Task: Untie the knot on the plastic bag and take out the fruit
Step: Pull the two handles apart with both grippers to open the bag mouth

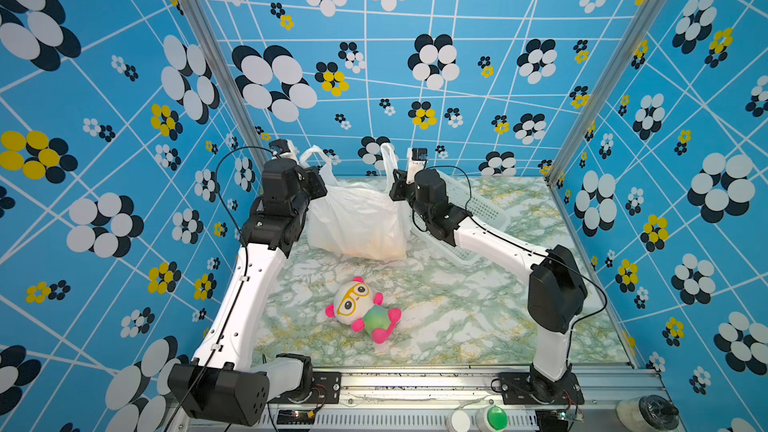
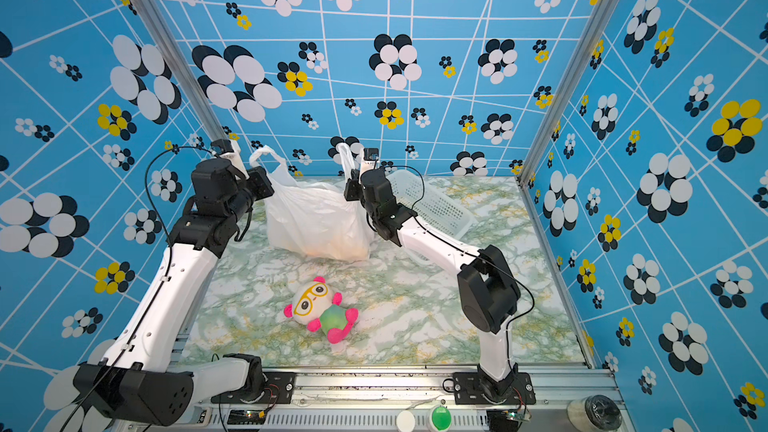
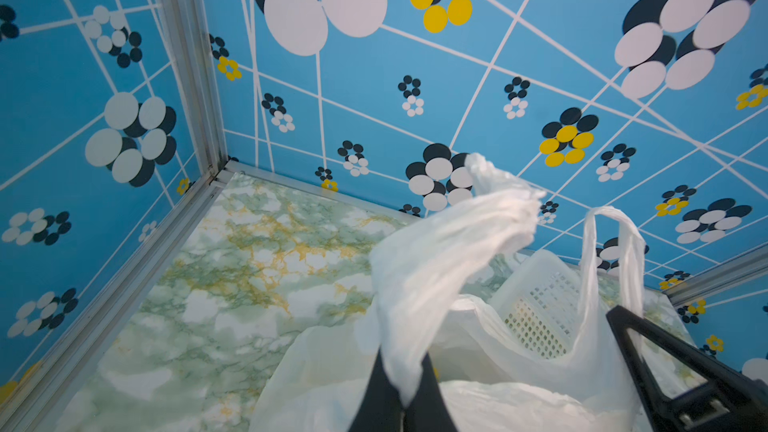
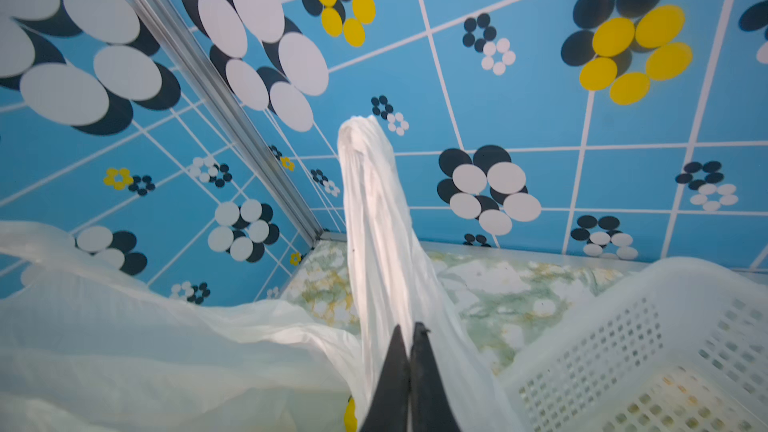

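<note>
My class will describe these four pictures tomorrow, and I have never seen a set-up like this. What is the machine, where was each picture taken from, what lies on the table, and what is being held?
The machine is two robot arms mounted at the near edge of a marbled table inside blue patterned walls. Each arm ends in a pincer: the left gripper and the right gripper. Two pictures come from overhead cameras set side by side, looking down on the whole scene. The other two come from a camera on each arm's wrist. On the table are a thin white plastic bag, a white perforated basket beside it, and a plush doll nearer the front. Orange shapes, probably the fruit, show faintly through the bag. Each gripper is shut on one loop handle of the bag, and the handles are apart. No knot shows.
</note>
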Robot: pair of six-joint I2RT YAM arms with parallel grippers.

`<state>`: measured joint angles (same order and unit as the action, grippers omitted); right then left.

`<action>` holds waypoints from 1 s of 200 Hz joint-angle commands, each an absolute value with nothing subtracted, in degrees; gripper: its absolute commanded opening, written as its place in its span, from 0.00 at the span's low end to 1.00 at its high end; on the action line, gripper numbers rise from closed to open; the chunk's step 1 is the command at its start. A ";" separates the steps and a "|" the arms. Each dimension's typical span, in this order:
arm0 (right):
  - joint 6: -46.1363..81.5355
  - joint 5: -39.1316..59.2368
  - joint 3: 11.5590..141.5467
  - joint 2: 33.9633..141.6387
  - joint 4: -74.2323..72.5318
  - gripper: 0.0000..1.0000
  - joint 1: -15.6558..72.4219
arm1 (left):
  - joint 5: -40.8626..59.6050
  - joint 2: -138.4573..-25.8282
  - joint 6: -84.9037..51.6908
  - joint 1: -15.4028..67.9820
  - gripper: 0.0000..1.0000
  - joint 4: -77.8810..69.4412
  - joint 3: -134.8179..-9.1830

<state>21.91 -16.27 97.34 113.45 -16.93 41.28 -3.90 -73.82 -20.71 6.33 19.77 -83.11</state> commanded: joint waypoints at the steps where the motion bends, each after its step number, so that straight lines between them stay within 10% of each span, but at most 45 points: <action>1: 25.03 -20.27 106.63 120.09 -17.35 0.00 40.41 | -1.69 -77.18 -17.52 5.34 0.00 23.08 -89.91; 70: 23.37 -14.81 138.24 140.82 -9.34 0.00 39.64 | -0.15 -80.93 -20.32 1.76 0.00 25.17 -93.21; 154: 26.49 -9.85 92.55 122.63 -36.84 0.00 39.89 | -2.90 -61.35 -27.32 4.32 0.00 26.05 -61.06; 200: 26.82 -8.80 76.13 111.71 -40.19 0.31 39.84 | -6.46 -56.36 -26.88 5.45 0.56 39.81 -70.40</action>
<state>26.65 -9.80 80.44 119.77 -34.11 39.97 -4.40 -58.63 -26.72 5.08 31.66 -62.57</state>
